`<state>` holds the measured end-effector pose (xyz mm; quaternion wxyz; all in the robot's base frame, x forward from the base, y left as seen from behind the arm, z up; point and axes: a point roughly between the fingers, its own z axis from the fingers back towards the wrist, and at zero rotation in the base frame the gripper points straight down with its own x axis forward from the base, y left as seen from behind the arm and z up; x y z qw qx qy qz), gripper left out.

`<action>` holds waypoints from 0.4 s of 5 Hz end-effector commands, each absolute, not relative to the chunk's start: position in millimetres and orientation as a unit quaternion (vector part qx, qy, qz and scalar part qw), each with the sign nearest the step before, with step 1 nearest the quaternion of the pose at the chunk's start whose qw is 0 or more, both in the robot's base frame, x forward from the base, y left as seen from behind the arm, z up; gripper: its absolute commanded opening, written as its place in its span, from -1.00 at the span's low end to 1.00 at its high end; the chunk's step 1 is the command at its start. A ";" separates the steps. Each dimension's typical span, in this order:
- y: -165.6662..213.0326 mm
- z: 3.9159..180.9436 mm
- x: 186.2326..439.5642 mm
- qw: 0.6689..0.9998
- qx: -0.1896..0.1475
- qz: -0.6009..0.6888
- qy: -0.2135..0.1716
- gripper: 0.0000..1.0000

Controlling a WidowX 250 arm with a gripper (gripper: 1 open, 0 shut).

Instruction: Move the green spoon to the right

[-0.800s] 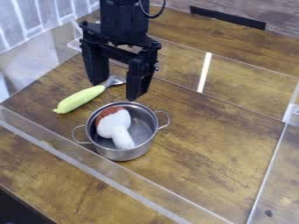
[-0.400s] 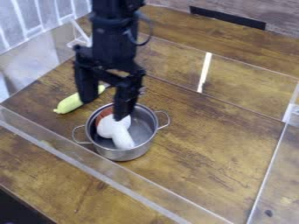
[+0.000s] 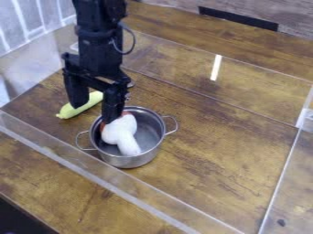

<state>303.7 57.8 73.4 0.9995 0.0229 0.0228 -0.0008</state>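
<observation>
One black gripper (image 3: 95,111), spread open and ungrasping, hangs upper left over one yellow-green plastic-handled spoon (image 3: 80,105) and one two-handled steel pot (image 3: 127,151).

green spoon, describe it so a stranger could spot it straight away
Find the steel pot with two loop handles. Beyond it, partly behind the open claw, lies the green spoon. Its thick yellow-green handle sets it apart from the white-and-red item inside the pot.

Brown wooden tabletop (image 3: 226,146), white tape strip (image 3: 217,68), dark slot (image 3: 237,18) at far edge.
</observation>
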 end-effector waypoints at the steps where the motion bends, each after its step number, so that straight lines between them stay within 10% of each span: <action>1: 80.0 88.1 325.7 0.999 0.035 0.018 -0.021 1.00; 2: 91.5 85.4 333.9 0.998 0.037 0.032 -0.028 1.00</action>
